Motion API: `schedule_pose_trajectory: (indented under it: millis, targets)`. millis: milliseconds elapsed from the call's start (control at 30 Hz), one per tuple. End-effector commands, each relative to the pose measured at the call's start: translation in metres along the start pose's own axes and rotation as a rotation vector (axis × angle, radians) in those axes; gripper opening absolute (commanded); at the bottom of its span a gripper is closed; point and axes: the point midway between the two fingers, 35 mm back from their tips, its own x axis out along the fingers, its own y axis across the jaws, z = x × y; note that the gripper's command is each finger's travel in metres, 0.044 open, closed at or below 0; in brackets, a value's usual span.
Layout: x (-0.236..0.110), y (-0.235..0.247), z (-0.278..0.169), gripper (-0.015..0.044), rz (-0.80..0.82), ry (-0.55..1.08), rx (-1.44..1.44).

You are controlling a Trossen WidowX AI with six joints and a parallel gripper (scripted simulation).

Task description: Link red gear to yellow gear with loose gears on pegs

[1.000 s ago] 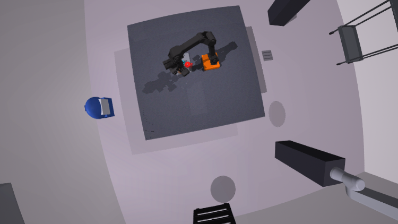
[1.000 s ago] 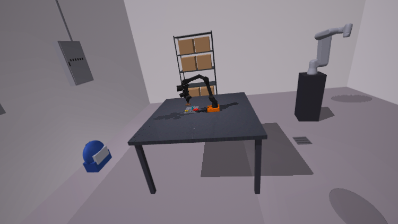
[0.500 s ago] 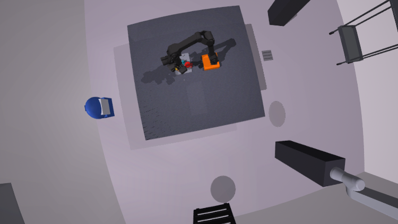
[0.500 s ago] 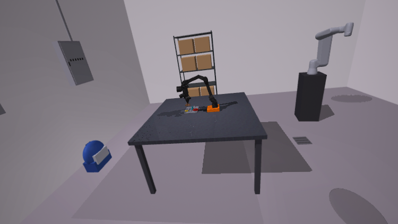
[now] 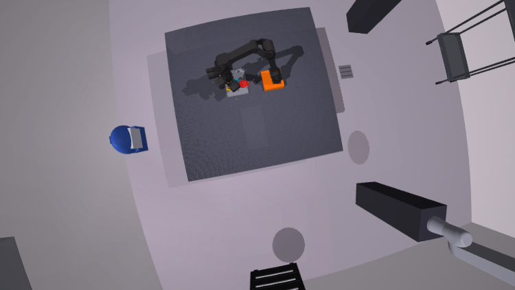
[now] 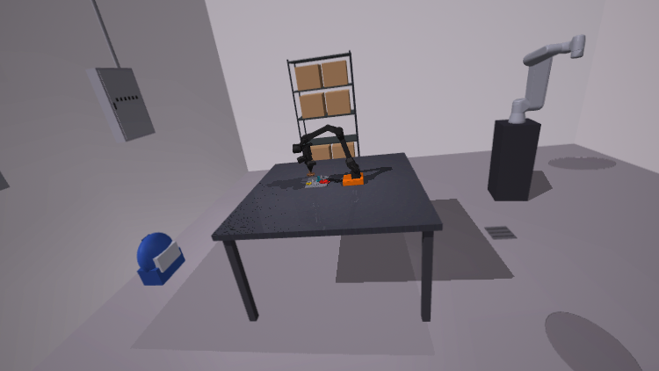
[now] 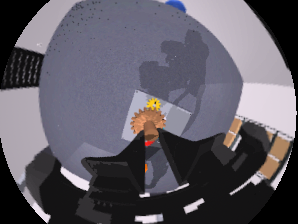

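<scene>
My gripper (image 6: 310,172) (image 7: 150,131) is shut on the hub of a brown gear (image 6: 310,174) (image 7: 142,118) and holds it above the grey board (image 5: 237,94) (image 6: 316,185) (image 7: 137,103). The yellow gear (image 5: 229,88) (image 6: 308,183) (image 7: 153,102) is on the board, just beyond the brown gear in the wrist view. The red gear (image 5: 244,83) (image 6: 324,181) sits toward the robot base; only a red sliver shows in the wrist view. A teal gear (image 5: 236,79) (image 6: 319,178) is near the red one. The brown gear and fingers hide most pegs in the wrist view. Whether gears mesh is too small to tell.
The orange robot base (image 5: 267,83) (image 6: 352,181) stands on the dark table (image 5: 295,119) (image 6: 368,207), right of the board in the top and exterior views. Small pale parts lie around the board's back edge. The arm arches over the table between base and board.
</scene>
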Motion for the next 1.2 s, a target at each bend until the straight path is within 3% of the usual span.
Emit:
schedule_pose_trajectory:
  millis: [0,633,1167]
  targets:
    - [0.008,-0.011,-0.003,0.0000,0.005,0.004,-0.007]
    - [0.029,-0.053,-0.020,0.0000,-0.009,0.006,-0.027]
    - [0.025,-0.055,-0.021,0.0000,-0.009,0.006,0.106]
